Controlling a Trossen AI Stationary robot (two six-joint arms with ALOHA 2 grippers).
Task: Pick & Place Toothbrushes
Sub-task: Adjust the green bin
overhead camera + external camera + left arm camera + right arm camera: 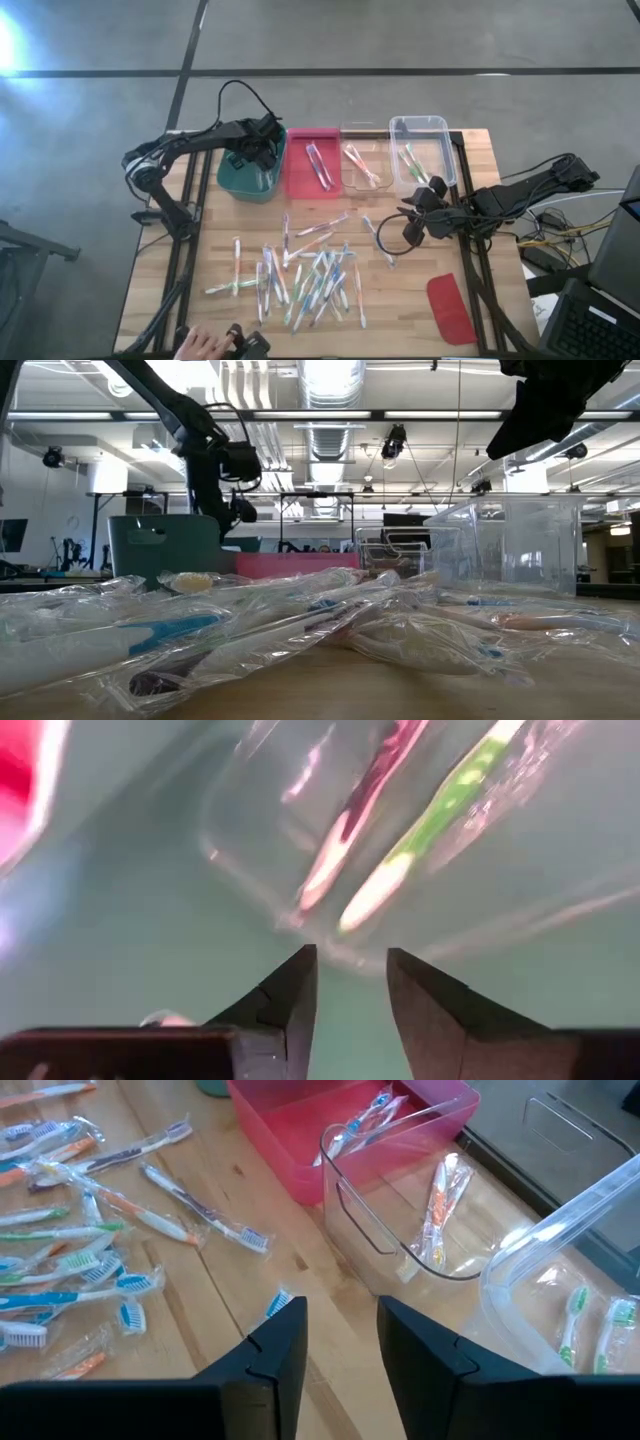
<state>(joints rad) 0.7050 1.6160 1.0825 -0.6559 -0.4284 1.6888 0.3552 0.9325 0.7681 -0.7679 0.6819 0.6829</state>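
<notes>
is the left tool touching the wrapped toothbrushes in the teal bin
Apart. The left wrist view shows the left tool open, with bare teal bin floor between its tips and the wrapped toothbrushes.

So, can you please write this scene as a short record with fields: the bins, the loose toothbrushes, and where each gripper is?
bins: teal bin, pink bin, two clear bins, in a row
loose toothbrushes: wrapped pile on the table
left gripper: open, inside the teal bin above a wrapped green toothbrush
right gripper: open, holding nothing, over the table near the clear bins
red lid: flat, at the table's right side
</notes>
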